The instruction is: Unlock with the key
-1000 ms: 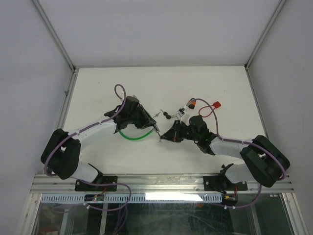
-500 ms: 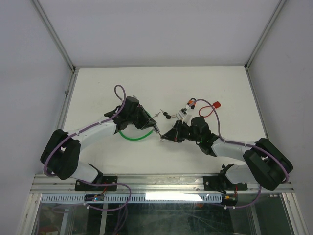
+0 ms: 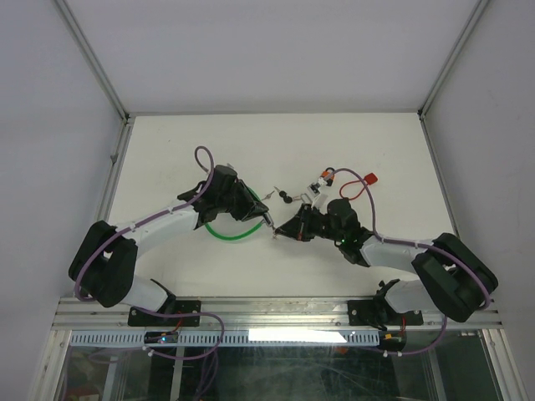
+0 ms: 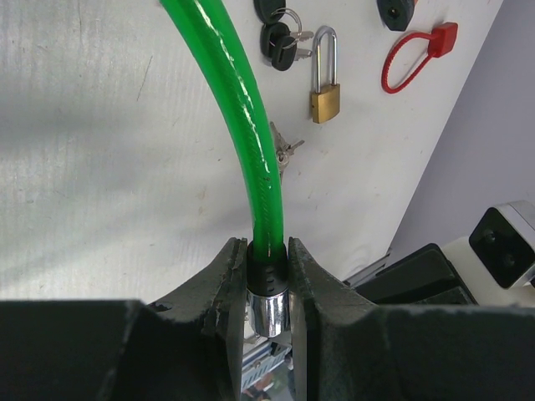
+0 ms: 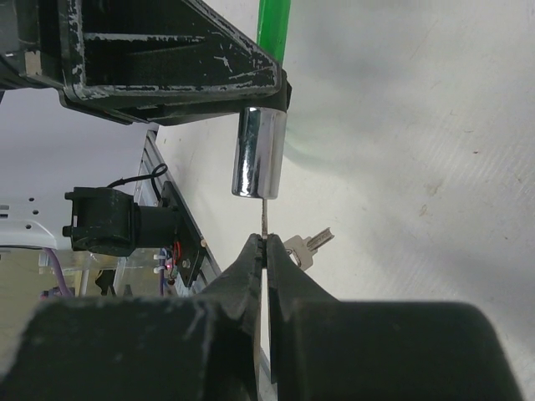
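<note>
**A:** How far along is the unlocking?

**B:** Partway, I'd judge. The left claw [image 4: 267,269] is closed narrow on the black collar of the green cable lock [image 4: 238,109], just above its chrome barrel [image 5: 257,152]. That sits about midway between the left and right edges of the worktop [image 3: 167,150], nearer the near edge than the far one.

**A:** And the key?

**B:** The key [image 5: 265,219] is pinched edge-on in the right claw [image 5: 264,251], whose tips are pressed together on it. The blade points straight at the barrel's end face, and its tip meets that face. A second key [image 5: 311,244] hangs just beside the fingertips.

**A:** So is it in?

**B:** I cannot tell how deep. Most of the blade is visible, so at best only the tip has entered.

**A:** What's left, then?

**B:** Pushing the key home, turning it, and freeing the cable end. Nothing shows the lock open yet. The brass padlock [image 4: 325,98] lies apart, toward the far edge.
</note>
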Robot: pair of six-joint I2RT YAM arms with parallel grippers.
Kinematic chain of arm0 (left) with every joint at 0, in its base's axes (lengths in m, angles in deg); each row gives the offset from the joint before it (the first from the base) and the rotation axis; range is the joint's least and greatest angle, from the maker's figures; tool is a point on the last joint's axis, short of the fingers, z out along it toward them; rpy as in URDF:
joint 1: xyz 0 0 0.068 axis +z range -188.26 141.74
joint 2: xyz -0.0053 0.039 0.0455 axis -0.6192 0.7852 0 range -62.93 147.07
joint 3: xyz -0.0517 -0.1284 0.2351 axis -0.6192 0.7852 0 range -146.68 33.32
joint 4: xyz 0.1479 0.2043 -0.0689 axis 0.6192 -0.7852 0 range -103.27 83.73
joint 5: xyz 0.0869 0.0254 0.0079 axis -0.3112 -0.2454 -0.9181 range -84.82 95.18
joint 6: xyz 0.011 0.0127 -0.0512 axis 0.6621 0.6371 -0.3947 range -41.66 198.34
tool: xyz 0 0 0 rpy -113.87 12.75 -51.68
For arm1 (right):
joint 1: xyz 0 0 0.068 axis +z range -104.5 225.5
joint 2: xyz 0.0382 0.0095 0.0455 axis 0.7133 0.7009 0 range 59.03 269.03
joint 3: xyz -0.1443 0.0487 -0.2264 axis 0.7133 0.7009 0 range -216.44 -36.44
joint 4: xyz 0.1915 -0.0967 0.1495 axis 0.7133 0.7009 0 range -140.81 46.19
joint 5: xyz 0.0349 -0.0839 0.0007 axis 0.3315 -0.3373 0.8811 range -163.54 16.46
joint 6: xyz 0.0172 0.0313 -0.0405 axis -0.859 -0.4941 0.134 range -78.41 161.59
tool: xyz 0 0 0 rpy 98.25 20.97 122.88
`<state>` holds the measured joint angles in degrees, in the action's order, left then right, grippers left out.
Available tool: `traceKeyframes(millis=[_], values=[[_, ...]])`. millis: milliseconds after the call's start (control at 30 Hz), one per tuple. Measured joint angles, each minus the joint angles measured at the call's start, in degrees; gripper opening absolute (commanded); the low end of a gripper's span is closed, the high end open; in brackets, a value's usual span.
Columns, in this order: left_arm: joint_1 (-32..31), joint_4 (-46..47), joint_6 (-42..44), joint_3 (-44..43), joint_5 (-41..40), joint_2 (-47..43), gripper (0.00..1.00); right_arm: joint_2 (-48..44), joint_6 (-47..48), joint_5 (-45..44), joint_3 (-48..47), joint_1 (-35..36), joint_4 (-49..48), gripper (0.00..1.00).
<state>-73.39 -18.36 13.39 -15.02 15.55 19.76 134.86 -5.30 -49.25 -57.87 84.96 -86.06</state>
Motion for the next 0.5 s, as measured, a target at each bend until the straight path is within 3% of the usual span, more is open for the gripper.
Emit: traceKeyframes(millis=[500], values=[[-0.1,3.4,-2.8,2.4,-0.7,-1.1,0.00,2.1,-0.2,-0.1,0.4,0.0,-4.0,0.00]])
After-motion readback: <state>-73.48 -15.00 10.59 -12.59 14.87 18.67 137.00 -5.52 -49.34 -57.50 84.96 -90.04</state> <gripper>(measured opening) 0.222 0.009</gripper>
